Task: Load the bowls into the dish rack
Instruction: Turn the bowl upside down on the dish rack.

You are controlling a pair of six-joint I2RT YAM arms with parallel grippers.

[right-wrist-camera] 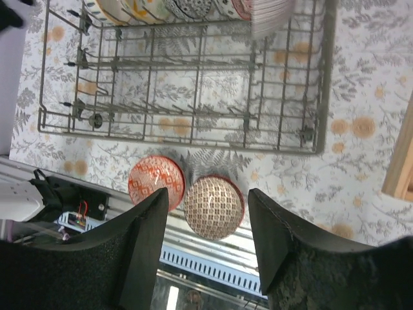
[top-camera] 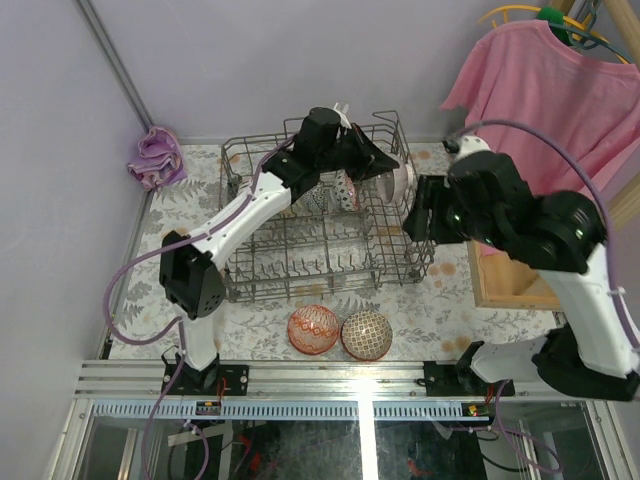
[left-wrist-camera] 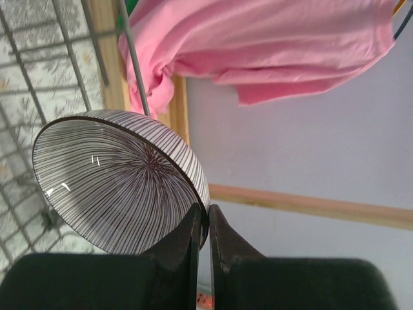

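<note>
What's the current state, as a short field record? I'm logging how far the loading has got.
left gripper: shut on the rim of the striped bowl, above the far right end of the dish rack
right gripper: open, empty, right of the rack
racked bowls: a row standing along the far side
left to load: red-patterned bowl and lattice-patterned bowl, side by side on the table in front of the rack

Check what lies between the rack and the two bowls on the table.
Only bare floral tablecloth separates the dish rack from the orange-red bowl and brown bowl, per the right wrist view.
</note>
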